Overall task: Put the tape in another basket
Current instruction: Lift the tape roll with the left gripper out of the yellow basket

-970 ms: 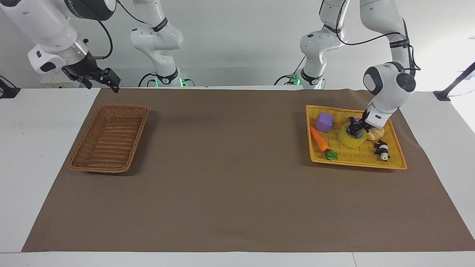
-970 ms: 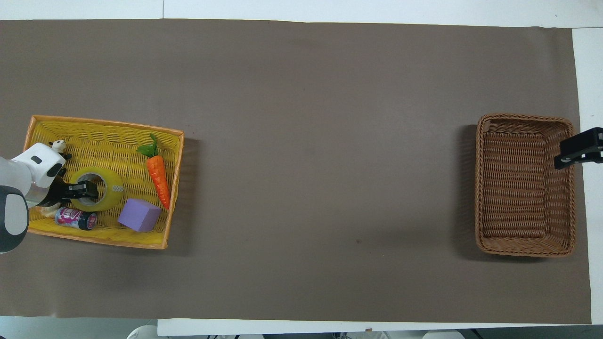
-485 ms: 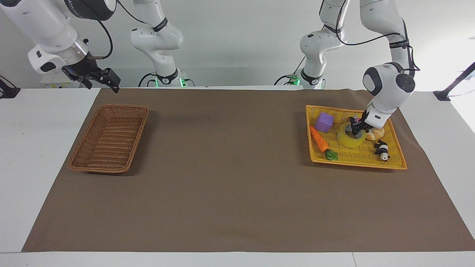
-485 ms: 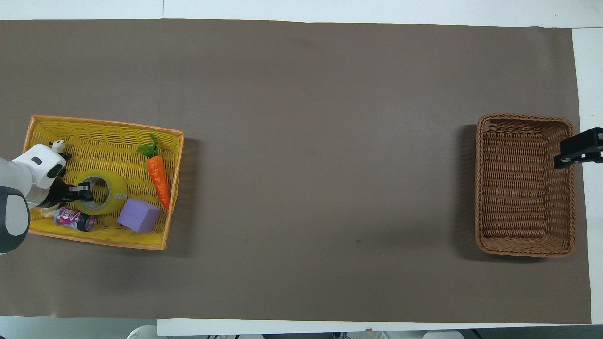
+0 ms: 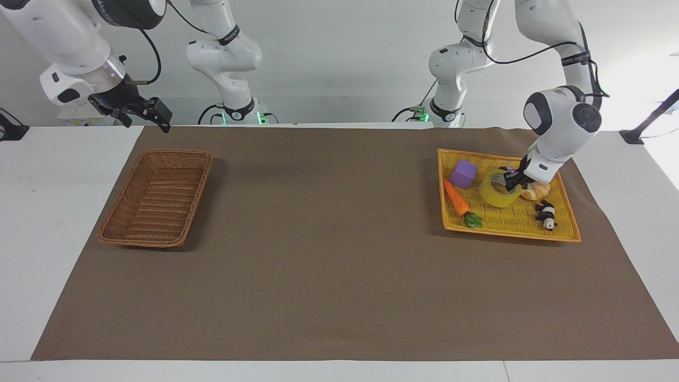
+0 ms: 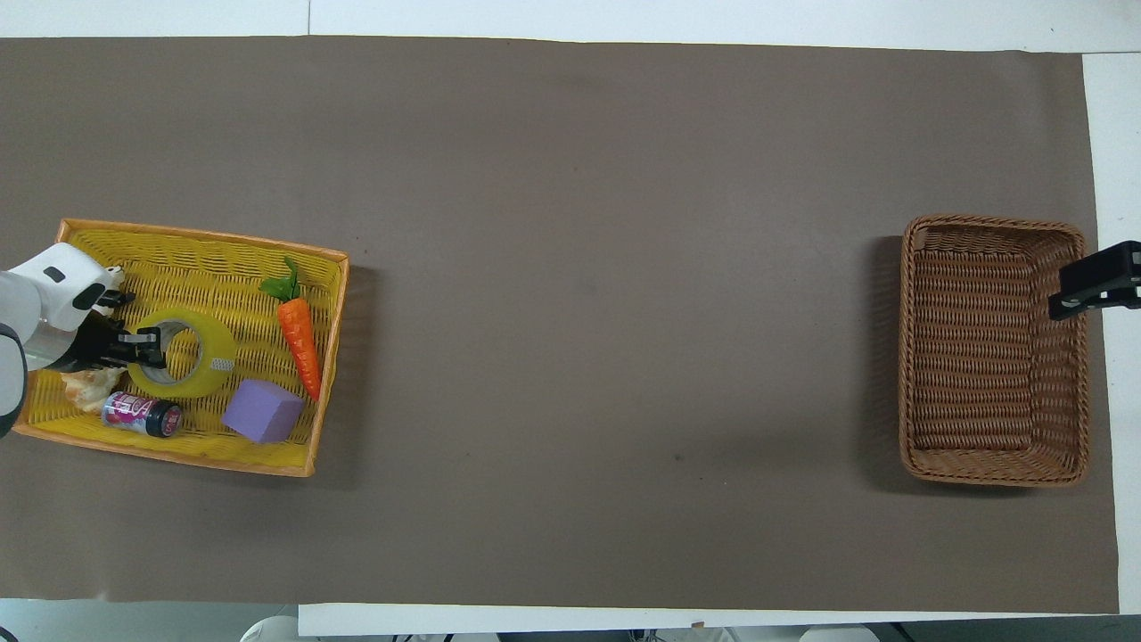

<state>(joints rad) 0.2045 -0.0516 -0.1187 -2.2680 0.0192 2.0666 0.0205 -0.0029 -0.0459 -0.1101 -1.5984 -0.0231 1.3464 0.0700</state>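
The tape [image 5: 499,191] sits in the yellow tray [image 5: 563,233] at the left arm's end of the surface, between the purple block [image 5: 463,173] and the croissant toy [image 5: 536,191]. Your left gripper [image 5: 512,181] has its jaws clamped on the roll's wall, one finger inside the core. Lift straight up until the roll clears the tray rim and the carrot [image 5: 456,198], then carry it across to the wicker basket [image 5: 157,197]. Your right gripper [image 5: 139,112] waits, jaws apart, above the basket.
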